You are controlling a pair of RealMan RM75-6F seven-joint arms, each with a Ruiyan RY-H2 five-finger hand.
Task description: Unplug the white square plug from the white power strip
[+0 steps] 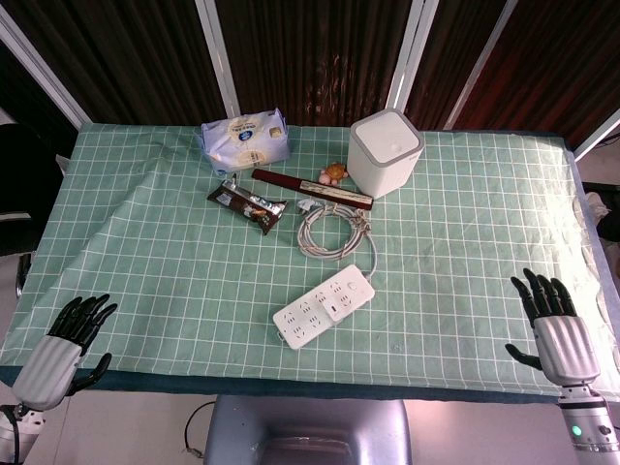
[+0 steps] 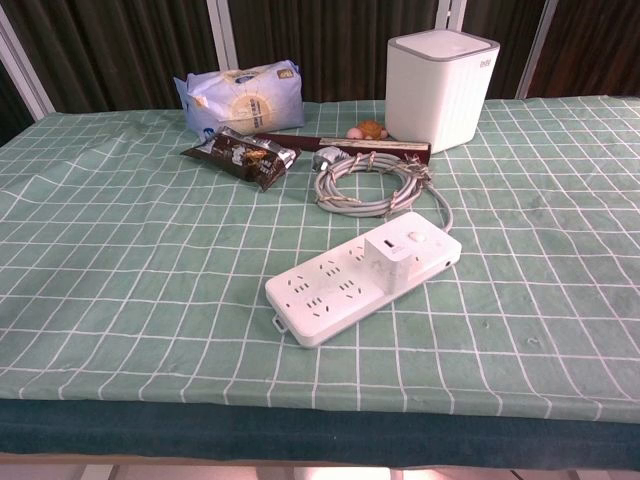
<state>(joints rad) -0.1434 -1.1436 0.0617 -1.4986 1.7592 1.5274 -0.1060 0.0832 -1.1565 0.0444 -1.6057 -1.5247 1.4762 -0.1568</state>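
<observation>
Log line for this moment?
plug: still seated in strip | left hand: open, holding nothing | right hand: open, holding nothing

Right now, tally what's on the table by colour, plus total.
White: 4 – power strip, square plug, box-shaped appliance, coiled cable
Dark brown: 2 – snack wrapper, long bar
Blue-white: 1 – tissue pack
Tan: 1 – small figurine
Total: 8

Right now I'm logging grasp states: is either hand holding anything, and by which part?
Nothing is held. The left hand and right hand are open above the table edge, far from the white square plug.
</observation>
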